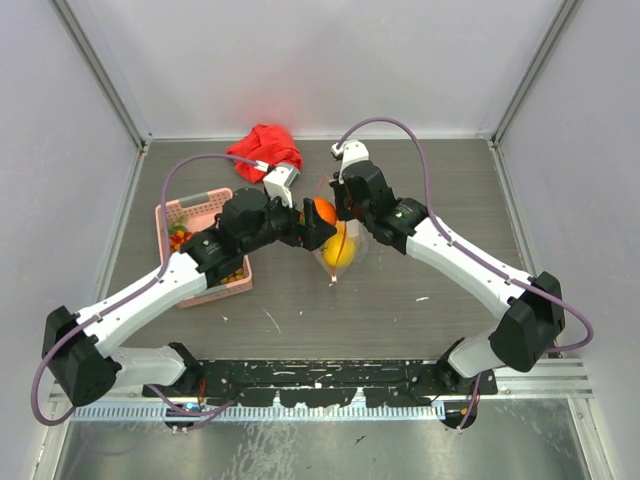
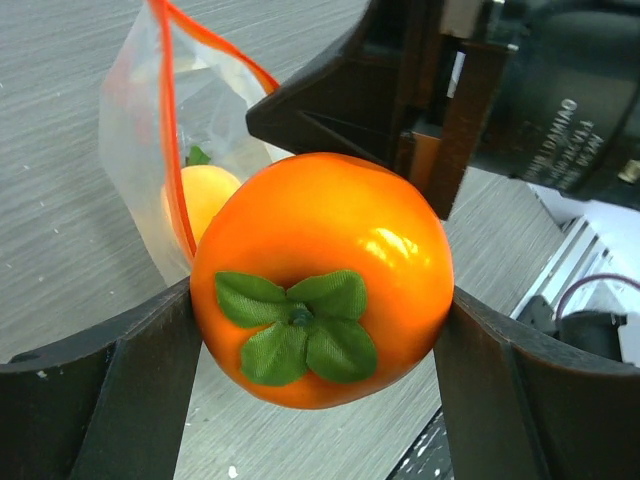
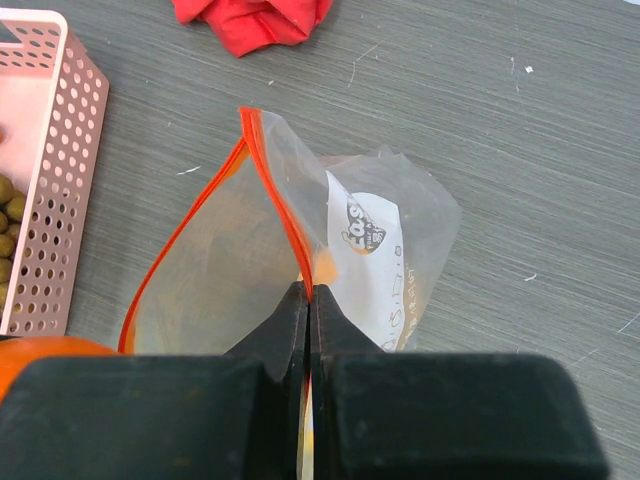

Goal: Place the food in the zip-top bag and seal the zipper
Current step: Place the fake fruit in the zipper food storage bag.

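My left gripper point(image 2: 320, 330) is shut on the orange point(image 2: 320, 280), a toy fruit with a green leaf cap, and holds it in the air at the mouth of the zip-top bag point(image 2: 150, 150). In the top view the orange point(image 1: 324, 210) sits over the bag's mouth. My right gripper point(image 3: 309, 300) is shut on the bag's orange-red zipper strip point(image 3: 270, 190) and holds the mouth open. A yellow lemon point(image 1: 338, 250) lies inside the bag, also seen in the left wrist view point(image 2: 200, 195).
A pink plastic basket point(image 1: 205, 245) with small berries and grapes point(image 3: 8, 220) stands at the left. A red cloth point(image 1: 265, 150) lies at the back. The two grippers are close together mid-table.
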`<state>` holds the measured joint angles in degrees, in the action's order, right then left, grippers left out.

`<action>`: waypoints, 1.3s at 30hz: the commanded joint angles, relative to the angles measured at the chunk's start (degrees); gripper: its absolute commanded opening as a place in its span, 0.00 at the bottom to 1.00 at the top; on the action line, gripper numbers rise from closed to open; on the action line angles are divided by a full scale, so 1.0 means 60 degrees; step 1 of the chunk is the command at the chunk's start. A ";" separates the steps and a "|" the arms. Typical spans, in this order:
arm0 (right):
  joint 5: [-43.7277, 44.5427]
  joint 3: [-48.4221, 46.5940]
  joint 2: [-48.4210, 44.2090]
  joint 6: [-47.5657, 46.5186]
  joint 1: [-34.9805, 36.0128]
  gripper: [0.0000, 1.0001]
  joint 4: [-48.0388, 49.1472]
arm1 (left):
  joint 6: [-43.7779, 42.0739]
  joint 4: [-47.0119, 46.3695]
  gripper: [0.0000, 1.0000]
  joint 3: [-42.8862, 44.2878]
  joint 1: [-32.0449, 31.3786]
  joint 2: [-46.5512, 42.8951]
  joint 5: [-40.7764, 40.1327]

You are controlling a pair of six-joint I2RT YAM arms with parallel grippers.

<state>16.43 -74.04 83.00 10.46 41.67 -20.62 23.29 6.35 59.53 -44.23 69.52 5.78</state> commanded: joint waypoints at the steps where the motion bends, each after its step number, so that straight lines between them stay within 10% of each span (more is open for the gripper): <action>1: -0.0032 -0.0238 -0.0151 0.0047 -0.0020 0.00 0.0577 | 0.1224 -0.1290 0.59 0.0028 -0.0009 0.0168 -0.0355; 27: -0.1211 -0.0196 -0.0098 0.0281 -0.0016 0.00 0.0862 | 0.2586 0.0453 0.64 0.0812 0.0016 0.1661 -0.2206; 39: -0.2049 -0.0294 -0.0070 0.0592 -0.0024 0.00 0.0831 | 0.2374 0.1932 0.64 0.1463 -0.0002 0.2130 -0.5259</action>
<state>6.15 -74.04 83.02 12.71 41.39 -18.81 38.30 15.46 65.41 -44.18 82.32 -17.04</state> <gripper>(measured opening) 0.050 0.825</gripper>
